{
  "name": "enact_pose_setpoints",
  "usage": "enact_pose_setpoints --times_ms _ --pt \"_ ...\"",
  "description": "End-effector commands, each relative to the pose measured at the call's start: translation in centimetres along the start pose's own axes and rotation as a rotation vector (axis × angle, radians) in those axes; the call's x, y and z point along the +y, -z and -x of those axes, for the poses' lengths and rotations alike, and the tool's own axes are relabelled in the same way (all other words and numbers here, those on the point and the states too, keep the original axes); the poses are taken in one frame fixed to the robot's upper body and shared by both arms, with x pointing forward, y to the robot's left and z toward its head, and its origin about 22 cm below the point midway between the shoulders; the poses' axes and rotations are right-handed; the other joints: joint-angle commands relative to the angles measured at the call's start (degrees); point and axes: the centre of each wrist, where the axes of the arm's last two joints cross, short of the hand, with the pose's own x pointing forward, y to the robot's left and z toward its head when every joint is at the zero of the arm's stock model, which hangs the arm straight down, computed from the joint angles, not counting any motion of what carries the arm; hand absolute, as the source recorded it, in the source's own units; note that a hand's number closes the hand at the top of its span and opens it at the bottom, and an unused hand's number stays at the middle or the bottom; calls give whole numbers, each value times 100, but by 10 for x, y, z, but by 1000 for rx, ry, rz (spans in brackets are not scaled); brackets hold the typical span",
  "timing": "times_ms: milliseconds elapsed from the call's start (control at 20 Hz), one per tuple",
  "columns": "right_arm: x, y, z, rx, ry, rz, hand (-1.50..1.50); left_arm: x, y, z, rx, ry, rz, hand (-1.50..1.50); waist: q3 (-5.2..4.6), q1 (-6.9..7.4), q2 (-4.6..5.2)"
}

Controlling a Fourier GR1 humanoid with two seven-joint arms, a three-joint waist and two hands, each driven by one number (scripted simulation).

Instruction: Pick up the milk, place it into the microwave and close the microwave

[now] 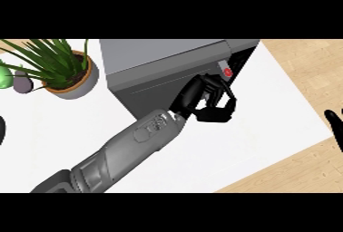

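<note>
You can read no brand or lettering anywhere; the only marking is a small red round button (227, 71) on the dark control strip of the grey microwave (161, 59). Its door looks shut, and you cannot see the milk in this view. Your left hand (216, 102) rests against the microwave's front by that strip, fingers curled but grasping nothing visible. Your right hand (334, 123) sits at the right edge, fingers up and relaxed. A potted plant (64, 68) stands left of the microwave on the white counter (268, 127).
</note>
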Motion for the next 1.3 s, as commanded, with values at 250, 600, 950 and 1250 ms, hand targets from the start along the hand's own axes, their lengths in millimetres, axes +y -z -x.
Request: enact_pose_setpoints --times_ms 250,600,950,1250 --pt "-7 10 -13 3 0 -38 -150 -7 21 -23 -53 -10 -28 150 8 -333 14" --pt "-16 19 -21 4 -28 -49 -150 -9 22 -25 -49 -3 -54 150 17 -398 48" --pt "-26 26 -29 16 -61 -66 -150 -13 18 -23 -66 -1 -83 150 16 -502 84" --pt "-30 32 -34 8 -67 -75 -150 -14 18 -24 -80 3 -103 150 22 -523 103"
